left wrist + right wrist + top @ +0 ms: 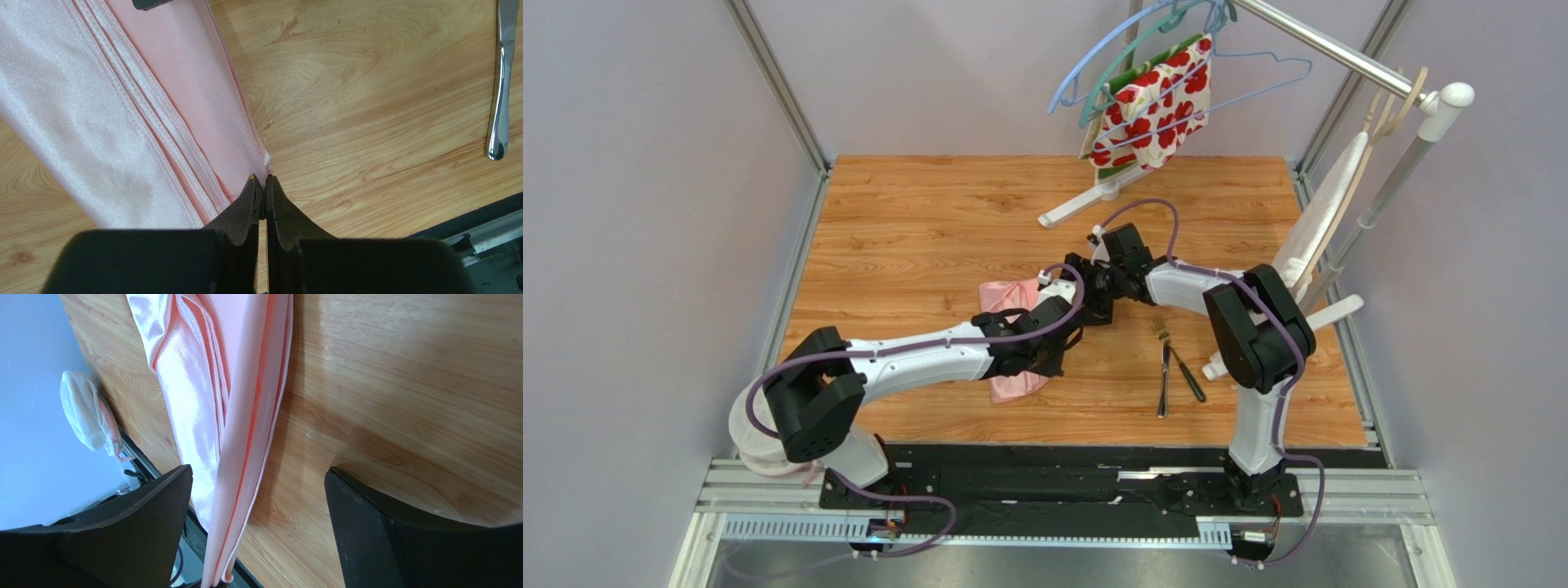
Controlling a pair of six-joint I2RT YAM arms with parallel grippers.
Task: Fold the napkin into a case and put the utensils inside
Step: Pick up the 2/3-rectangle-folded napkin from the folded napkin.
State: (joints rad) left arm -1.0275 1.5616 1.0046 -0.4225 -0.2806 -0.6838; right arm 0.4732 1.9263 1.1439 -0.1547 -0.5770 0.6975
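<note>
Fingers (244,211) of the left gripper (261,182) are pressed together at a corner of the folded napkin (110,122) on the table (368,92); the right gripper (258,474) stands spread wide, the napkin running between its fingers, close beside one.

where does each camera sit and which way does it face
Top external: above and behind the bases, facing down at the table; left arm, right arm show.
Left wrist: on the left arm, facing the napkin's corner; shut left gripper shows.
Right wrist: on the right arm, facing the napkin; open right gripper shows.
Shared: all see the napkin; top and left wrist, a utensil.
</note>
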